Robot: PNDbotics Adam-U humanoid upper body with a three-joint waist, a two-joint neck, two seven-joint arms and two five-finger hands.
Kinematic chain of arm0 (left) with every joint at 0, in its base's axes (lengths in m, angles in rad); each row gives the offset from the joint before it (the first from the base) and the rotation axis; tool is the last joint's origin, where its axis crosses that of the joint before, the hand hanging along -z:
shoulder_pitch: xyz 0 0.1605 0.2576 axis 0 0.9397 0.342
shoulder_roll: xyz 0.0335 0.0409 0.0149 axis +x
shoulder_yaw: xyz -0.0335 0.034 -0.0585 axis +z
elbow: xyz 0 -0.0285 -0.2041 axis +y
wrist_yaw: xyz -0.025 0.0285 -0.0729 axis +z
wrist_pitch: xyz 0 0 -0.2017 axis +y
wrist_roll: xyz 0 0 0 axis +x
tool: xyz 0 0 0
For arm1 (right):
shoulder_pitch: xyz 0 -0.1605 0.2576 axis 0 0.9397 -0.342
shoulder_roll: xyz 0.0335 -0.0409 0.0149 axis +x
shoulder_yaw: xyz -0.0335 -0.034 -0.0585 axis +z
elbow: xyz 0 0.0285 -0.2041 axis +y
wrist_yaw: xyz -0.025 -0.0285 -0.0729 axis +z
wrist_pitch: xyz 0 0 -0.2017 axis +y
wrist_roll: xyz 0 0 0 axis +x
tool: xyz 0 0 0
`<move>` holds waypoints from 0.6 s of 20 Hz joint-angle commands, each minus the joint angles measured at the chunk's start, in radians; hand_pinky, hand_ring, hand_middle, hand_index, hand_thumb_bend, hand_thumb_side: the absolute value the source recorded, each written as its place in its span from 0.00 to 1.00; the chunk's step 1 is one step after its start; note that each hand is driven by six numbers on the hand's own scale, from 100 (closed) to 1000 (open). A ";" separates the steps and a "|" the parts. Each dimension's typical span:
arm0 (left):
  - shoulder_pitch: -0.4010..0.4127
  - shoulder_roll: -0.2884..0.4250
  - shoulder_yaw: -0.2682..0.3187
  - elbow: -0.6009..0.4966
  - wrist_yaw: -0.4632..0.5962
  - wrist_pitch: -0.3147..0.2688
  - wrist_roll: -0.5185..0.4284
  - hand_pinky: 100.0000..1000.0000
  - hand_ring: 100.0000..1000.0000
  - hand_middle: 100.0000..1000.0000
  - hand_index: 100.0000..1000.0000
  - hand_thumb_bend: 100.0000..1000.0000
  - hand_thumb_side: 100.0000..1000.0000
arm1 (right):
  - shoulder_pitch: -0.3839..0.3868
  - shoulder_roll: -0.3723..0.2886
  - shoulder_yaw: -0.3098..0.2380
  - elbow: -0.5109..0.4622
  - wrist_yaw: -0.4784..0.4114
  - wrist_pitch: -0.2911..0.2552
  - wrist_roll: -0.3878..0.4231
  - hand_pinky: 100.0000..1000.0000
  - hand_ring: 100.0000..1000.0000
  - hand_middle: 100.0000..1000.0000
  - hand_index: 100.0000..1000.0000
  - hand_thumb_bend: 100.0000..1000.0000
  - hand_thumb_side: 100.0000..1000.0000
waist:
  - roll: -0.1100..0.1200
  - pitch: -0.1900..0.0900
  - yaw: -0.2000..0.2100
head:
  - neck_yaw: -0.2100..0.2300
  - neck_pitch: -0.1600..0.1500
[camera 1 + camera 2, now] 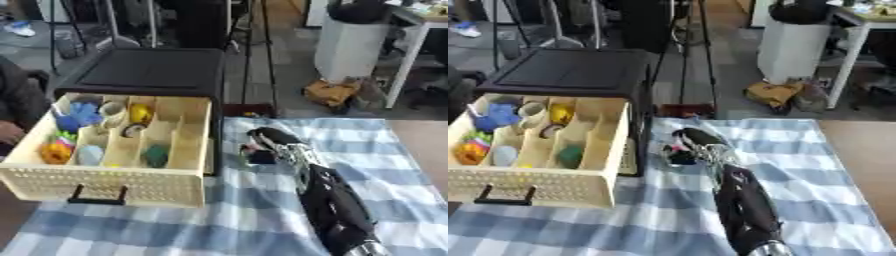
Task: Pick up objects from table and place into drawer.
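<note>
Left eye view: the right hand (278,145) reaches forward over the blue-checked cloth (385,165), fingers open beside a small dark object (259,156) lying on their drawer side; the open cream drawer (114,186) stands just left (the left hand is unseen). Right eye view: the far-right slot (611,134) looks vacant, and chairs and a table stand beyond.

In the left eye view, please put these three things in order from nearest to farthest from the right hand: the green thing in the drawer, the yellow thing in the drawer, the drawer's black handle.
Measured from the right hand on the checked cloth:
1. Green thing, in a near compartment on the drawer's right side.
2. Yellow thing, in a far compartment, further left and back.
3. Black handle, on the drawer's front, near its middle.
</note>
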State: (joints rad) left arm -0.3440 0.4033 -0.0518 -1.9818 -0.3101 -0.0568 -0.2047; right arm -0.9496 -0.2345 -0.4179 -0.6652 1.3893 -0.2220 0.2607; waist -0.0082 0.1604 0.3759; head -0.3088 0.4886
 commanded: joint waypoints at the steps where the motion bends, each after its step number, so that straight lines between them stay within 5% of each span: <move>1: -0.009 0.004 0.010 -0.018 -0.004 -0.003 -0.001 0.00 0.00 0.00 0.75 0.03 1.00 | -0.016 -0.028 0.009 -0.001 0.001 -0.002 0.011 0.82 0.89 0.90 0.97 0.00 0.95 | 0.004 -0.010 0.002 | 0.001 -0.011; 12: -0.009 0.001 0.010 -0.018 -0.009 -0.008 -0.001 0.00 0.00 0.00 0.75 0.02 1.00 | -0.014 -0.031 0.028 0.028 0.028 -0.014 -0.001 0.78 0.84 0.89 0.96 0.00 0.91 | 0.003 0.001 0.005 | -0.002 -0.009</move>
State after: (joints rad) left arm -0.3440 0.3957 -0.0518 -1.9818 -0.3167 -0.0616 -0.2069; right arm -0.9505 -0.2442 -0.3946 -0.6436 1.4060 -0.2339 0.2609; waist -0.0089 0.1706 0.3793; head -0.3092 0.4886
